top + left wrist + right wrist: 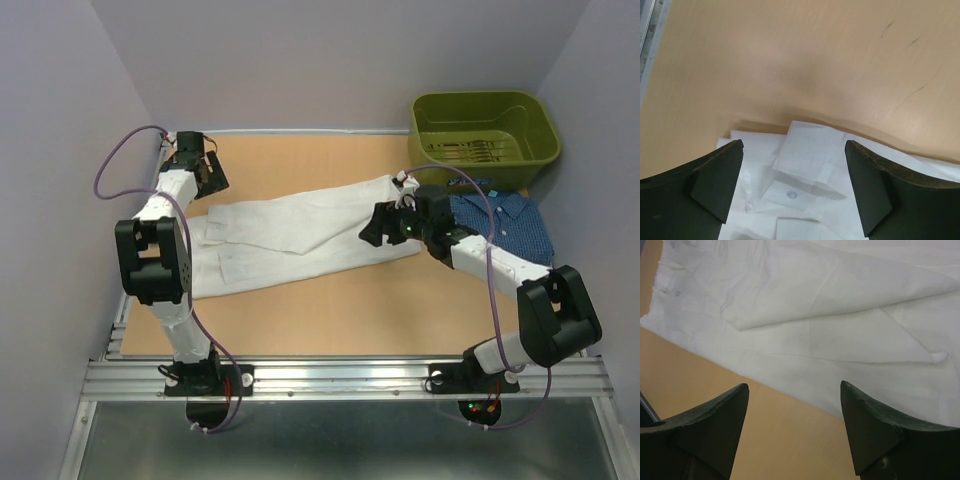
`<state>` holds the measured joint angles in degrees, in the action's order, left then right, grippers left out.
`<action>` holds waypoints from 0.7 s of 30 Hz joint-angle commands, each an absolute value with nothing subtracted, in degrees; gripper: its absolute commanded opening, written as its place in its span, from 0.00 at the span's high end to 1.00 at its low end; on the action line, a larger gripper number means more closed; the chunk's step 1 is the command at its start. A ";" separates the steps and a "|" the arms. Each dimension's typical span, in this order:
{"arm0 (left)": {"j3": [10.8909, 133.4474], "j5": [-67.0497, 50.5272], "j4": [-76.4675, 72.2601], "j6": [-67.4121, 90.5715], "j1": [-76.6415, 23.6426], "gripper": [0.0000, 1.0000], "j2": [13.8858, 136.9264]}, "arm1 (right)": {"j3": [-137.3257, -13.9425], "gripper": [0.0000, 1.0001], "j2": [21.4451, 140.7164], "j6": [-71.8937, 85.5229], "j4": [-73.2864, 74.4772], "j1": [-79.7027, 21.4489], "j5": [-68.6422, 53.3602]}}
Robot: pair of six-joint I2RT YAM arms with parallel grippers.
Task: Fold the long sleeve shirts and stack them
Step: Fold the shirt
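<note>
The white shirt (pixel 290 240) lies spread across the middle of the table, folded lengthwise, hem end at the left. The dark blue patterned shirt (pixel 505 225) lies folded at the right, partly under my right arm. My left gripper (pixel 200 165) is open and empty above the shirt's hem end; in its wrist view (pixel 794 145) a sleeve cuff and its button (pixel 791 194) show between the fingers. My right gripper (pixel 378 222) is open and empty over the shirt's right end; in its wrist view (pixel 794 387) the white shirt's (pixel 830 315) edge lies just ahead of the fingertips.
An olive-green plastic bin (pixel 485 130) stands at the back right corner, right behind the blue shirt. Grey walls close the table on the left, back and right. A metal rail (pixel 340 380) runs along the near edge.
</note>
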<state>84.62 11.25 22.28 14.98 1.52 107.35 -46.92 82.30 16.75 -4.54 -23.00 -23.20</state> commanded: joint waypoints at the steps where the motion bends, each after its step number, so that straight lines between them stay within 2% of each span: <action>1: 79.20 2.91 13.89 18.62 4.21 0.05 97.83 | -45.26 0.21 79.81 17.14 -7.12 -23.55 -24.61; 4: 73.14 1.41 11.78 21.35 4.75 0.06 93.53 | -44.74 0.21 79.10 16.79 -7.21 -23.55 -25.14; 11: 57.06 0.45 3.45 25.66 6.24 0.18 87.10 | -43.07 0.21 78.75 16.26 -7.47 -23.64 -26.01; 21: 53.62 -3.95 -2.29 23.47 9.49 0.23 92.27 | -41.49 0.21 78.49 15.91 -8.26 -23.64 -26.19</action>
<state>54.61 -1.54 2.63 24.49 8.69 91.31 -43.00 80.20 16.69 -5.15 -23.00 -25.34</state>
